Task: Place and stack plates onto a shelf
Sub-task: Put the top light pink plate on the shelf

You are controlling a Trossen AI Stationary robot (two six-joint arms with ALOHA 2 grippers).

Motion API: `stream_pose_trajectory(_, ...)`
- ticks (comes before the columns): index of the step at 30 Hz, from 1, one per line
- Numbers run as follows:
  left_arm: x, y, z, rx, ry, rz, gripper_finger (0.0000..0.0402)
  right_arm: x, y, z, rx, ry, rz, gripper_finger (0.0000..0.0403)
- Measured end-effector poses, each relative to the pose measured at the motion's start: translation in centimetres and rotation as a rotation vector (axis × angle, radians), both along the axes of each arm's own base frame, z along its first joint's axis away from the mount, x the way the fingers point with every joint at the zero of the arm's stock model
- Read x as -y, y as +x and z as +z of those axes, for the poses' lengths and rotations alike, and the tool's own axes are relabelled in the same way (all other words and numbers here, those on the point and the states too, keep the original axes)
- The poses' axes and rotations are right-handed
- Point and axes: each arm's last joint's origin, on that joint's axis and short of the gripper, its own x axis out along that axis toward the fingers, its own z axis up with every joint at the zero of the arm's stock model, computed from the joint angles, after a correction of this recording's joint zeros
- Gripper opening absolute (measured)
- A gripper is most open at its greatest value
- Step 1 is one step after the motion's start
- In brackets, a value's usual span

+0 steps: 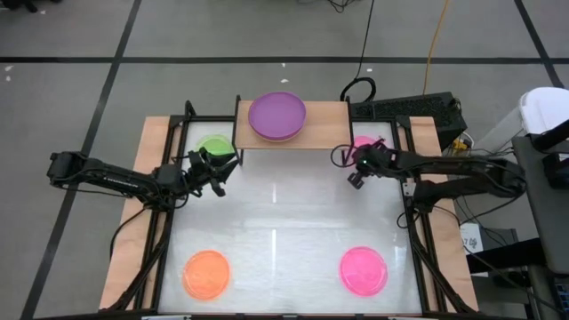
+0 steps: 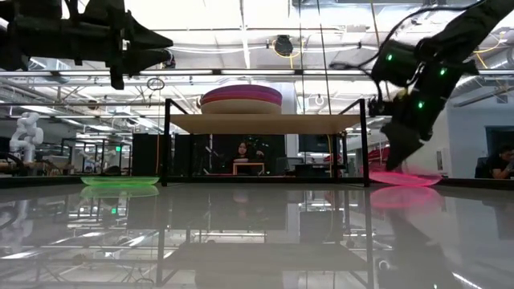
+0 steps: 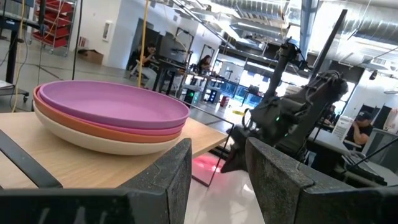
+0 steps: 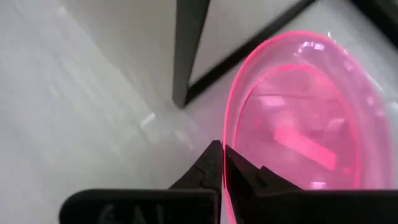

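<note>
Glossy white tabletop [image 2: 257,241], shelf [image 2: 265,123] w/ stacked plates [image 2: 241,99], lab bkgd

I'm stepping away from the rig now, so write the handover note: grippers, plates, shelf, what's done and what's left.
Left gripper: open, empty, raised beside the green plate on the table at the shelf's left end.
Right gripper: shut on the rim of the pink plate, low at the shelf's right end.
Shelf: a stack of four, purple plate over a pink one over an orange one over a beige one.
Still on the table: orange plate and magenta plate near the front edge.
Done: four stacked. Left: pink, green, orange and magenta plates to shelve.
</note>
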Motion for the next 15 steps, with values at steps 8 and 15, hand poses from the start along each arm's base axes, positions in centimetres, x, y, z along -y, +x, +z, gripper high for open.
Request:
stream_pose_trajectory(8, 0.0, 0.0, 0.0, -0.001, -0.004, -0.001, 0.0157, -0.9, -1.1, 2.8, 0.142, -0.097, -0.019, 0.0000)
stream_pose_trajectory(15, 0.0, 0.0, -0.1, -0.003, -0.005, -0.001, 0.0157, -1.2, -2.4, 4.1, 0.184, -0.182, -0.082, 0.0000)
